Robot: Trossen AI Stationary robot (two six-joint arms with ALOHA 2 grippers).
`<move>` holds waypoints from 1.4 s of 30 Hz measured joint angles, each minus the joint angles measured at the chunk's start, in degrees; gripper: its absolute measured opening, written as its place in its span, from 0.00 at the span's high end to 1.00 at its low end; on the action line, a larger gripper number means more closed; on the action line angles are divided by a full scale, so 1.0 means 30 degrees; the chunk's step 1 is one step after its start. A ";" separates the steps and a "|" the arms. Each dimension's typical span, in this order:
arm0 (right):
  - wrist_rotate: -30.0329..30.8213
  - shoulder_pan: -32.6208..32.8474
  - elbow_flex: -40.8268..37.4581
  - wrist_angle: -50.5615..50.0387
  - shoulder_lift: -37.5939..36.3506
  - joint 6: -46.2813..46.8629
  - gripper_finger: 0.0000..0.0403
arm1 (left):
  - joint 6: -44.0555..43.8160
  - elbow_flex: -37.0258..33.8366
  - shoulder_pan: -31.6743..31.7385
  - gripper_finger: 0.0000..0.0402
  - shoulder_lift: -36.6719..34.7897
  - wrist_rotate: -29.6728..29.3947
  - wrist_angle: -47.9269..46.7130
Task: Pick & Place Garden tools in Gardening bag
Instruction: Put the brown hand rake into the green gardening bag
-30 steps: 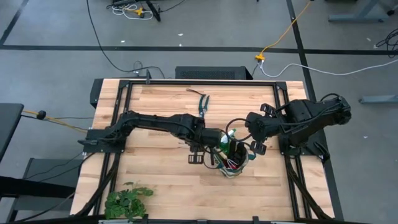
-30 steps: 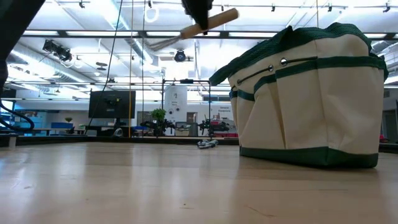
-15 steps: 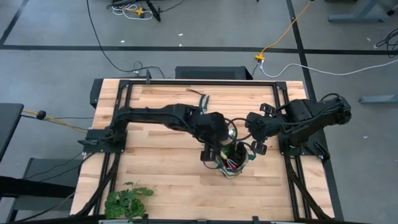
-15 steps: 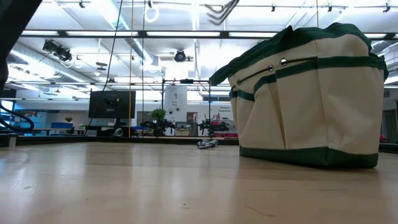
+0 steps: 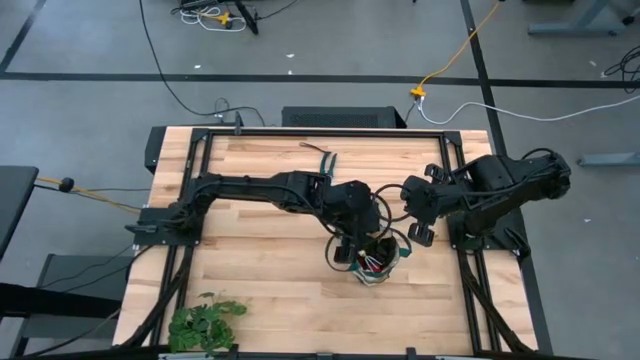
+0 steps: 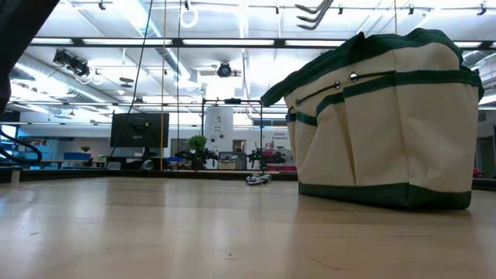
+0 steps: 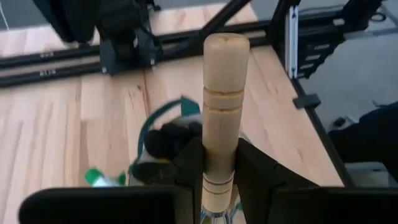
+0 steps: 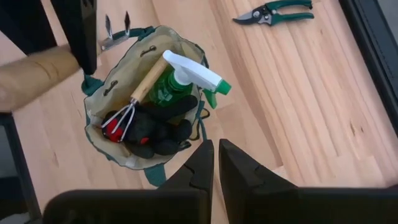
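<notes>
Gardening bag: upright near the tabletop's centre-right, already holding a spray bottle, gloves and one hand rake.

Second hand rake: clamped by its wooden handle in the left gripper, above the bag's left rim.

Advice: centre the tines over the opening, lower, then release.

Right gripper: narrowed, empty, hovering right of the bag.

Pruning shears: far side, unpacked.

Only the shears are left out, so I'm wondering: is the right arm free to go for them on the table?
Probably yes. The right gripper is shut and empty beside the gardening bag; the pruning shears lie on bare wood with nothing between. The left gripper holds a hand rake over the bag.
</notes>
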 joint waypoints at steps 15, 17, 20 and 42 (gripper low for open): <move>0.0403 0.1685 0.0000 0.2428 0.0000 -0.0468 0.93 | 0.0557 -0.0001 -0.0022 0.82 -0.0010 -0.0459 -0.0085; 0.0951 0.2460 0.0000 0.3063 -0.0053 -0.0663 0.93 | 0.0615 -0.0001 -0.0025 0.82 -0.0175 -0.0671 -0.0233; 0.1785 0.3646 0.0004 0.3955 -0.0145 -0.0745 0.93 | 0.0727 0.0006 -0.0016 0.82 -0.0495 -0.0732 -0.0035; 0.6751 0.6455 -0.4975 0.9173 -0.0160 -0.1753 0.80 | 0.1380 0.0021 -0.0022 0.82 -0.1171 -0.0862 0.0308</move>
